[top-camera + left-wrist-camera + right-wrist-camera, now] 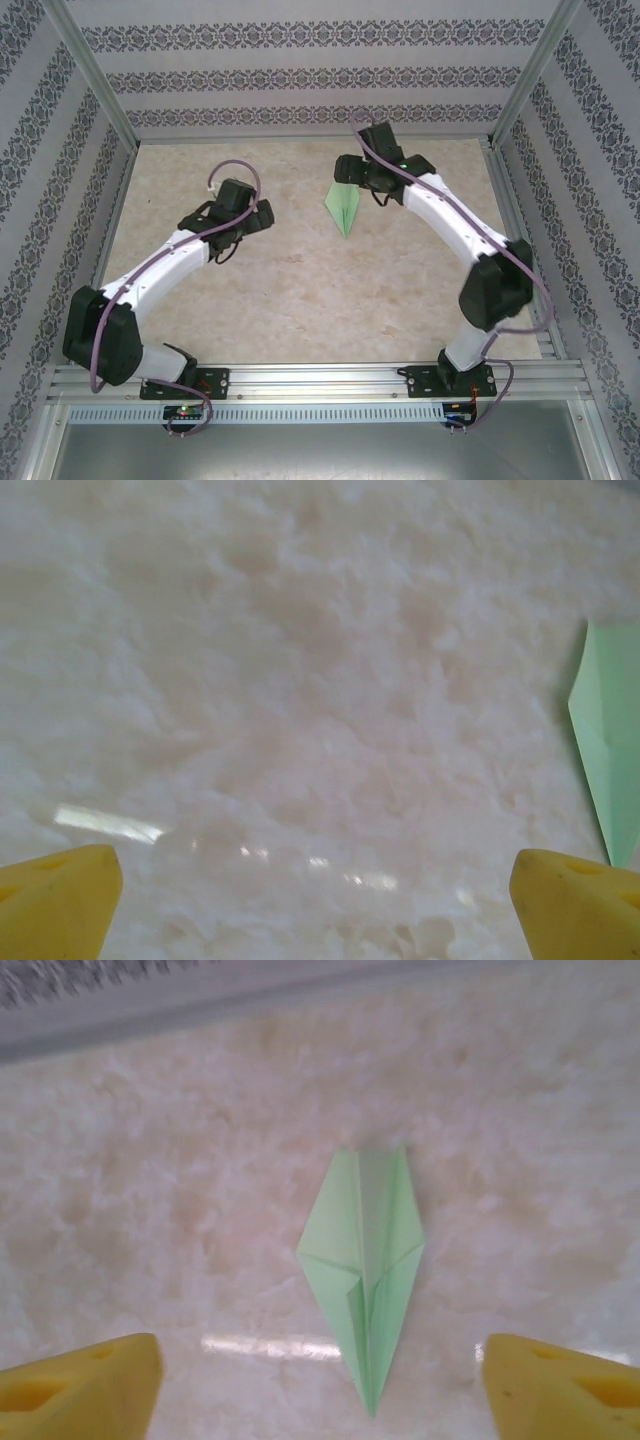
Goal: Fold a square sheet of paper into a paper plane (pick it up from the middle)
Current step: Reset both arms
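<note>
A: Pale marbled tabletop (300, 300), patterned walls (300, 75) around it. Where's the paper plane (362, 1280)?
B: Flat on the table, just ahead of the right gripper (320, 1385), centred between its yellow fingers (80, 1385), sharp tip pointing back toward them.
A: Held?
B: No. Those jaws are spread wide, grasping nothing.
A: And the left gripper (315, 905)?
B: Also spread wide and empty, over bare table. The plane lies off to its right, apart from it.
</note>
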Available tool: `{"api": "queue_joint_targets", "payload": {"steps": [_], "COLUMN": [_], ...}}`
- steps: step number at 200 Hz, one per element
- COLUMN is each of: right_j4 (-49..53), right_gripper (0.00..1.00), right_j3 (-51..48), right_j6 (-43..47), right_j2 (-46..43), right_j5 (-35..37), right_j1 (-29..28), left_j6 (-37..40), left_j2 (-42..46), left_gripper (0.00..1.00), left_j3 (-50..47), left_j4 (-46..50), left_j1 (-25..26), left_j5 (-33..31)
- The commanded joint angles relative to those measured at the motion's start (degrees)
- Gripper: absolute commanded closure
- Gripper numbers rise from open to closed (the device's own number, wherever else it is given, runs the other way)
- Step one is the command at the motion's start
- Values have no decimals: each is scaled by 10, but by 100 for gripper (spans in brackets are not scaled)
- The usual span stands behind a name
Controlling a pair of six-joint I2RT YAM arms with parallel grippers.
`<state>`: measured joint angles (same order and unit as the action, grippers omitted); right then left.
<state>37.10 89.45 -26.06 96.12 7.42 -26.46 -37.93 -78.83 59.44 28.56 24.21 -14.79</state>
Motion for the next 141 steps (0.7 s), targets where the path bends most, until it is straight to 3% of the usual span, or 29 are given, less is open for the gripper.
{"api": "queue_joint_targets", "payload": {"steps": [1, 44, 72, 92, 112, 141], "right_j4": [-54, -186, -312, -346, -456, -568], "right_gripper": [5, 2, 2, 2, 2, 2], "right_j3": [-83, -273, -408, -465, -538, -586], "right_j6": [46, 120, 151, 152, 180, 213], "right_j2": [-79, -209, -240, -247, -237, -197], "right_j5": [122, 273, 290, 271, 245, 216], "right_j1": [11, 77, 138, 175, 204, 224], "left_j6": [66, 146, 182, 229, 278, 329], "left_j2": [49, 163, 195, 194, 187, 145], "left_gripper": [0, 0, 0, 0, 0, 0], "left_j3": [-5, -134, -227, -287, -345, -377], "left_j4": [10, -117, -212, -295, -410, -519], "left_j1": [-41, -105, -141, -165, -170, -193], "left_j5": [-51, -146, -195, -176, -169, -63]}}
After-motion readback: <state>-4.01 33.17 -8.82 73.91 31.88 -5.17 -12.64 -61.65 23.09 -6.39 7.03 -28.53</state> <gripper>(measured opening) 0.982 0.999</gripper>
